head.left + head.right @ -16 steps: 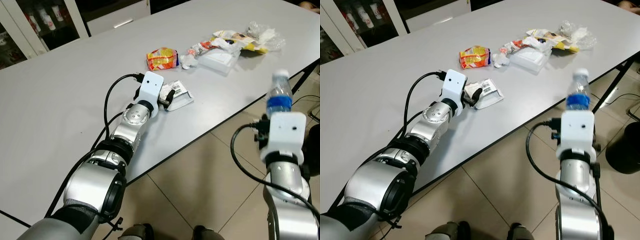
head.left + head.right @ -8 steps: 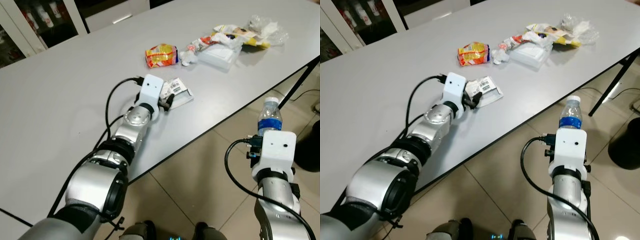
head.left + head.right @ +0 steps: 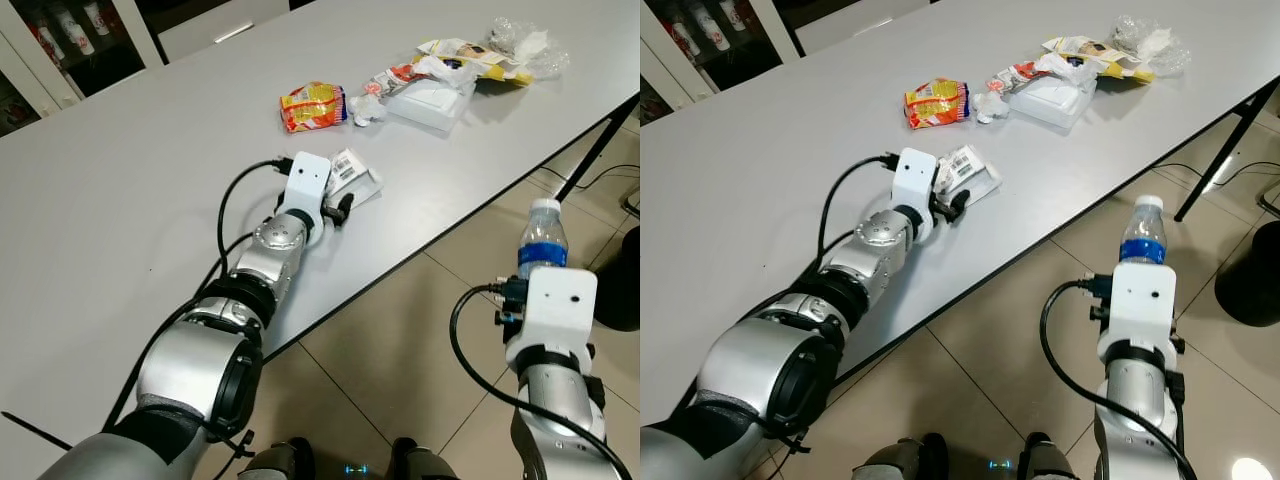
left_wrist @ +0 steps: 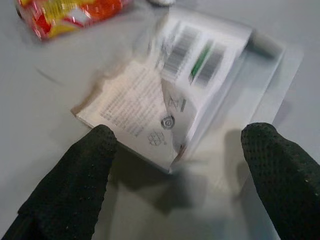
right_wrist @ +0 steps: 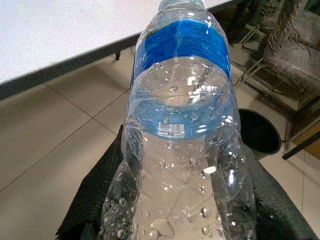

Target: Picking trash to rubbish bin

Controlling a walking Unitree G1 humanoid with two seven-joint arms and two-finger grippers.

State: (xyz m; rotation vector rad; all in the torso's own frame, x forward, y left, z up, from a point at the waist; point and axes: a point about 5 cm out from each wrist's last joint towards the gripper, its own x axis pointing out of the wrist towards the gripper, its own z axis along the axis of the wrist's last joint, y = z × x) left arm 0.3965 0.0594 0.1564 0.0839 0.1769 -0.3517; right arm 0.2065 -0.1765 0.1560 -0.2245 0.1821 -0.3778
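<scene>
Your left gripper (image 4: 180, 185) has its fingers spread, the white packet (image 4: 195, 95) dead ahead between them; your right gripper (image 5: 175, 210) clamps the bottle (image 5: 182, 125).

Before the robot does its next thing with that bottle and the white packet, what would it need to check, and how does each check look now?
1. Right gripper shut on the water bottle: ok.
2. Bottle cap on: ok.
3. Black bin near the right arm: ok.
4. Left gripper open around the white packet: ok.
5. Packet gripped: not ok.
6. Path to the bin clear of the table leg: cannot tell.
</scene>
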